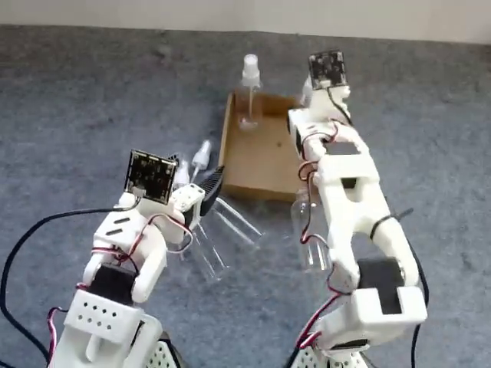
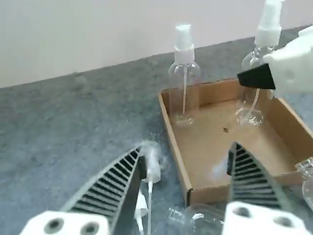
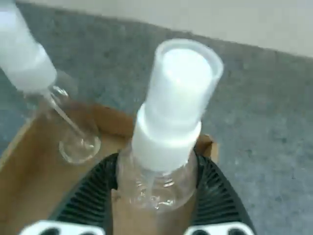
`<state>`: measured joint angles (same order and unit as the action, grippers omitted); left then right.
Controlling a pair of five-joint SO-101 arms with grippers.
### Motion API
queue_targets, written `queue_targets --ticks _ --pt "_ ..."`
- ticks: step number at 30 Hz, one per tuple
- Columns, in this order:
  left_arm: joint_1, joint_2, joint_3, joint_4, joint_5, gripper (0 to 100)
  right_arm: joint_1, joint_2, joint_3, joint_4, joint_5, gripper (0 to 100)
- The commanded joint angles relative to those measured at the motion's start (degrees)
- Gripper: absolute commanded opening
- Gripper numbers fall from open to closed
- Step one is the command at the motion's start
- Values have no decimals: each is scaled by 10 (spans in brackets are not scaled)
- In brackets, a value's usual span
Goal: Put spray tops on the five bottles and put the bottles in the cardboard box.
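Clamping a bottle [image 3: 168, 142] just under its white top, the right gripper [image 3: 156, 186] has both black fingers [image 3: 90, 193] pressed to the clear sides and holds it upright over the box [image 1: 257, 165]. In the left wrist view its base sits down at the box floor, though I cannot tell whether it touches. In the high view the box lies at the middle of the grey desk [image 1: 92, 100], with the right arm [image 1: 349, 192] coming in from 5 o'clock and ending at the box's 1 o'clock corner. A second bottle [image 1: 249, 96], also topped, stands upright inside the box at its 11 o'clock corner, apart from the held one. The left gripper [image 2: 187, 152] hangs at 8 o'clock of the box, spread wide and holding nothing, its ribbed fingers well apart. Beside it, two bare bottles [image 1: 238, 220] lie on their sides on the desk at 7 o'clock of the box. A third bare bottle [image 1: 308, 234] sits at 5 o'clock, just beside the right arm. Two loose tops [image 1: 201, 156] lie at 9 o'clock of the box, one of them just beside a finger of the left gripper in the left wrist view.
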<state>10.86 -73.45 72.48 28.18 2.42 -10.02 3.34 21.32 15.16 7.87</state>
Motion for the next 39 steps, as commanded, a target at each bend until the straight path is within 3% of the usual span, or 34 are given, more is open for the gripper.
queue_targets --ticks 1,24,28,39 --pt "-8 29 -8 -36 0 213 7 7 -11 -52 3 3" --pt "-7 36 -9 -40 -1 213 4 33 -36 -102 2 3" --pt "-7 36 -9 -40 -1 213 4 33 -36 -101 -40 3" --pt "-7 36 -9 -39 -1 213 -5 34 -55 -94 -45 3"
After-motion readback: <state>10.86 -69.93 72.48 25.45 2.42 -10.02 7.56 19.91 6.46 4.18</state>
